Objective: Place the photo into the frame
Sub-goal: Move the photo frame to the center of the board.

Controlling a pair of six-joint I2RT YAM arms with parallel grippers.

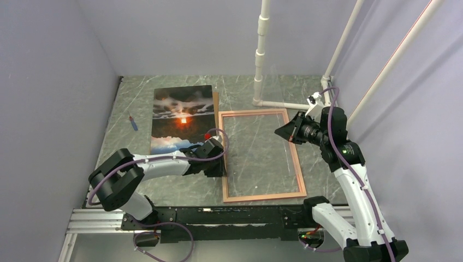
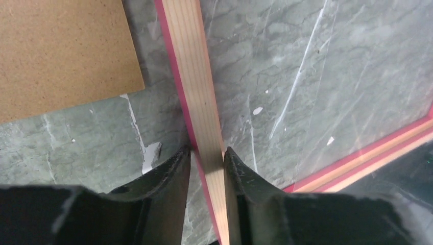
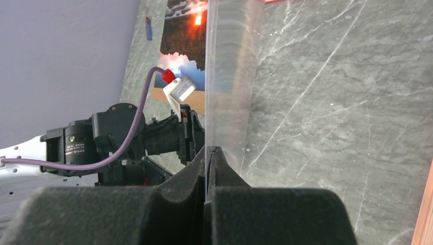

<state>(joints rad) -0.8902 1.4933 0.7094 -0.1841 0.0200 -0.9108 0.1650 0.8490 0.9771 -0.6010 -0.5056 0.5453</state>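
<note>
The frame, with thin reddish-pink wooden edges, lies flat on the marbled table right of centre. My left gripper is shut on its left rail; in the left wrist view the two fingers clasp the pale wood rail at the gripper. The photo, showing a glowing sun over dark clouds, lies face up left of the frame on a brown backing board. My right gripper is shut on a clear transparent sheet, held on edge above the frame's right side.
A blue pen lies left of the photo. A white pipe stand rises behind the frame, with more pipes along the right wall. Grey walls close in the table on three sides.
</note>
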